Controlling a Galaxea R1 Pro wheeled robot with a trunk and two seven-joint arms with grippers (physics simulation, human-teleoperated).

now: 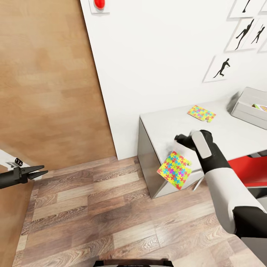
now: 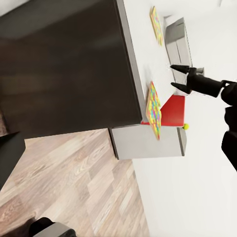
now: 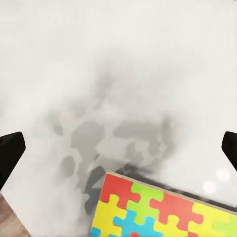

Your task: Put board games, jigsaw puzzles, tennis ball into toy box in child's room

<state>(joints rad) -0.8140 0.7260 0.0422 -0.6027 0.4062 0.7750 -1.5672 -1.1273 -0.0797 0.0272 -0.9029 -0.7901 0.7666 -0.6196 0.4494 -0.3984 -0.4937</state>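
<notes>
White wall [image 1: 155,55] with black sports silhouette prints [image 1: 222,68] up on the right, wood-plank floor [image 1: 96,215] below, a big brown wooden panel [image 1: 44,74] on the left, red chair [image 1: 248,170] tucked at the right.

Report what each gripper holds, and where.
Nothing. The open right gripper hangs near the thin multicoloured jigsaw puzzle square without gripping it; left gripper empty too.

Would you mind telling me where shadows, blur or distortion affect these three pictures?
Right wrist view: a blotchy dark shadow smears over the pale tabletop beside the jigsaw puzzle, and the end effector fingertips are soft at the edges. Left wrist view: the scene is rotated, with the dark surface dim. Head view: even lighting, sharp, lines splaying at the borders.
</notes>
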